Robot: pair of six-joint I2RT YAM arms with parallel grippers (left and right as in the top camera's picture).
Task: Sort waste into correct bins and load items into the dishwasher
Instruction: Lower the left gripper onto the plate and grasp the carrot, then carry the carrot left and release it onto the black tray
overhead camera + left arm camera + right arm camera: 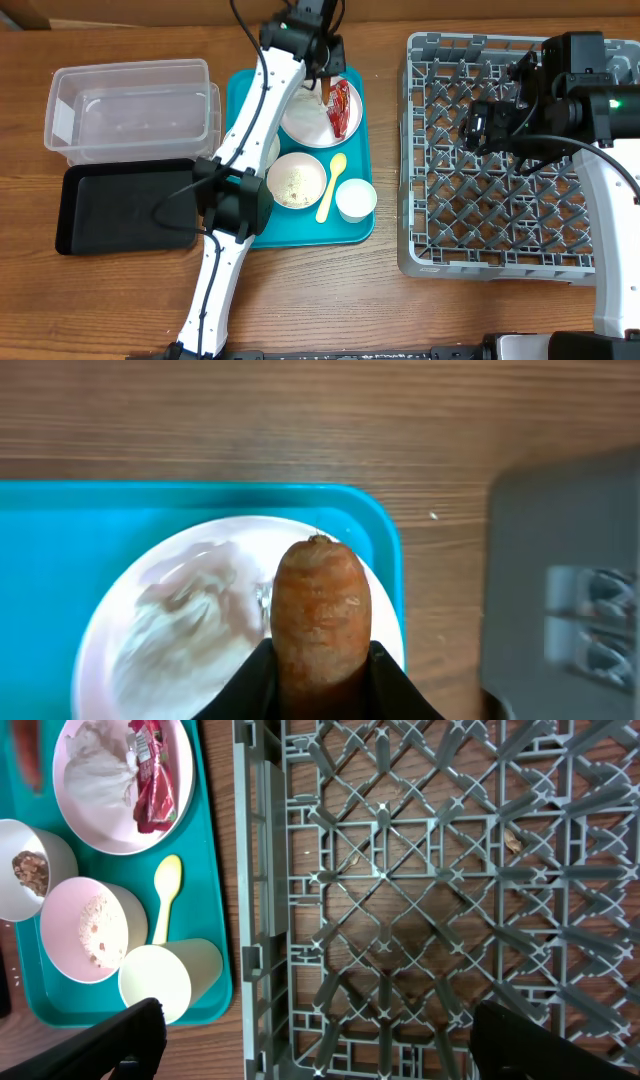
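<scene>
On the right of the surface (400, 310), the grey lattice rack (450, 200) has its far corner hidden under the right arm (590, 110), whose pincer (320, 1055) hangs wide apart above it. At the left are the clear tub (130, 110) and black tray (120, 205). The pale plate (110, 835) holds a crumpled napkin (100, 775) and red wrapper (152, 775). Over it, the left pincer (320, 660) is clamped on the orange, blunt-tipped carrot (320, 600), whose lower end is hidden.
</scene>
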